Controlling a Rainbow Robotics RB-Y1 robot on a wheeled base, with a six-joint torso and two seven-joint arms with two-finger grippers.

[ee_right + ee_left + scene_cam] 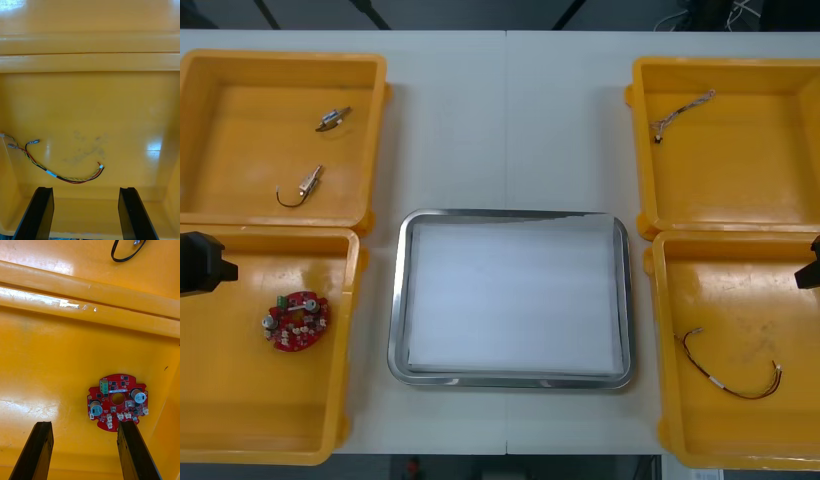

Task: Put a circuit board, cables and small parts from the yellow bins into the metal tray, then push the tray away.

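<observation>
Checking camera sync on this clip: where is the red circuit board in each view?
Front view: circuit board in the near left bin.
Left wrist view: circuit board just beyond the left arm's open fingers, close to one tip.
Right wrist view: looks into the near right bin, at the red and yellow cable.
Shared landmark: black cable loop past the bin's far rim, front and left wrist views.

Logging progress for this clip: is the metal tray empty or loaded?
Empty: the metal tray is bare white inside. The circuit board and the cable lie in bins, by the open left pincer and open right pincer.
</observation>
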